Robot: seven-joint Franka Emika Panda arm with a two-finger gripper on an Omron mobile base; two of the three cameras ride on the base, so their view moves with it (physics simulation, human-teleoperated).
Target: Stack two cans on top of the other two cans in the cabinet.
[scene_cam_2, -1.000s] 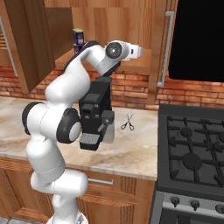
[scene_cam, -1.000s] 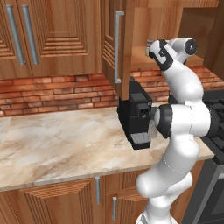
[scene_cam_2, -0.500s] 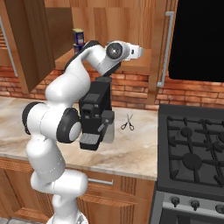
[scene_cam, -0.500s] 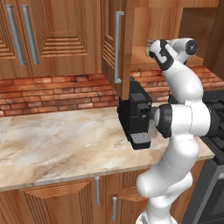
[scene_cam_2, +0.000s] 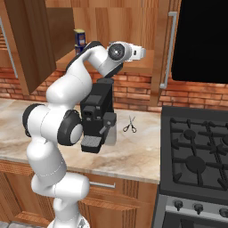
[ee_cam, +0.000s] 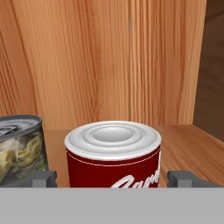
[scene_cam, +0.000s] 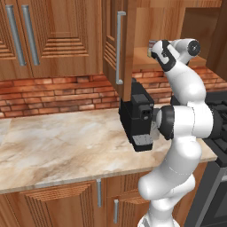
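In the hand view a red can (ee_cam: 113,154) with a white ridged lid and white script stands on the cabinet shelf (ee_cam: 183,138), straight ahead. My gripper (ee_cam: 113,179) is open, its fingertips (ee_cam: 41,178) wide apart on either side of the can without touching it. A pale green can (ee_cam: 19,144) with a silvery rim stands just left of the red one. From the right base view a blue-and-yellow can (scene_cam_2: 79,38) stands at the shelf's left on top of another can, its base partly hidden behind my arm. The cabinet door (scene_cam: 116,44) with one bar handle hangs open.
A black coffee machine (scene_cam: 137,117) stands on the marble counter (scene_cam: 53,146) under the cabinet, close to my arm. Scissors (scene_cam_2: 129,124) lie beside it. The stove (scene_cam_2: 196,151) is at the right, and a two-handled wall cabinet (scene_cam: 17,35) at the left.
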